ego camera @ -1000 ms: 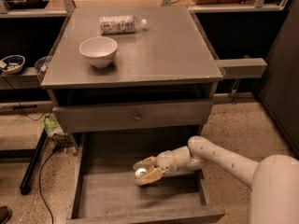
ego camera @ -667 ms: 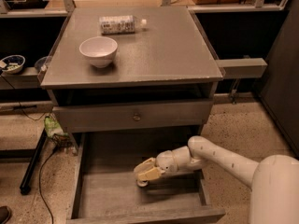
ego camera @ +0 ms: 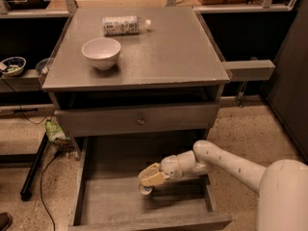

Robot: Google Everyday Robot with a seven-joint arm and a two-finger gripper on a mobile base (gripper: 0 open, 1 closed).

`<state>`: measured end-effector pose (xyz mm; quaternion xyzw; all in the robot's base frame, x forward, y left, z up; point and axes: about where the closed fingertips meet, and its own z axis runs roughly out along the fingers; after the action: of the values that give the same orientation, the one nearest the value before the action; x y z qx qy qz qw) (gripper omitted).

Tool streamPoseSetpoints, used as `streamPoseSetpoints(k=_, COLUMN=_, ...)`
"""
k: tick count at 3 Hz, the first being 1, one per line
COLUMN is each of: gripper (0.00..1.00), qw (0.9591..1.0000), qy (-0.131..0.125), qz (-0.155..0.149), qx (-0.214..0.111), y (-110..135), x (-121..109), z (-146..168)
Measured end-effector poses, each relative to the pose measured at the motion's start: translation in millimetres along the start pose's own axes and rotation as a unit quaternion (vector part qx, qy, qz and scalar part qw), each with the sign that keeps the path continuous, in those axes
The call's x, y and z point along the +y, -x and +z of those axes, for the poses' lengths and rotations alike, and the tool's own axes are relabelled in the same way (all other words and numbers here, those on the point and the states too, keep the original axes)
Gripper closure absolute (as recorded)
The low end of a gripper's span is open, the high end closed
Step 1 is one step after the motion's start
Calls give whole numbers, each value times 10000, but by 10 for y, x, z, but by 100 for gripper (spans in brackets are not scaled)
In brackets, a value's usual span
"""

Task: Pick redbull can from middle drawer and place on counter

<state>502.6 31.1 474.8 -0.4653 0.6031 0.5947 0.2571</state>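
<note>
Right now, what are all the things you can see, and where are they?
counter: one, grey, cabinet top
white bowl: one, white, counter's left
plastic bottle: one, clear, lying at counter's back
drawer front: one, grey, below the counter
middle drawer: one, grey, open at bottom
redbull can: one, silver showing, in middle drawer under the tool
small bowl: one, pale, shelf at far left
arm: one, white, reaching in from lower right
tool: one, tan, over the redbull can
</note>
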Motion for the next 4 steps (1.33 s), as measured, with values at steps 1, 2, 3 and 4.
streamPoseSetpoints(k=1, gripper=100, qw=10000, qy=0, qz=1, qx=0, y=2, x=0, z=0)
streamPoseSetpoints(k=2, gripper=100, qw=9999, qy=-7, qz=129, qx=-31, y=307, x=44, z=-30)
streamPoseSetpoints(k=3, gripper=100, qw=9997, qy=109, qz=230, qx=-18, y=854, x=178, z=-34)
streamPoseSetpoints(k=4, gripper=100, qw=9994, qy=261, qz=171, qx=133, y=1477, x=392, z=-47)
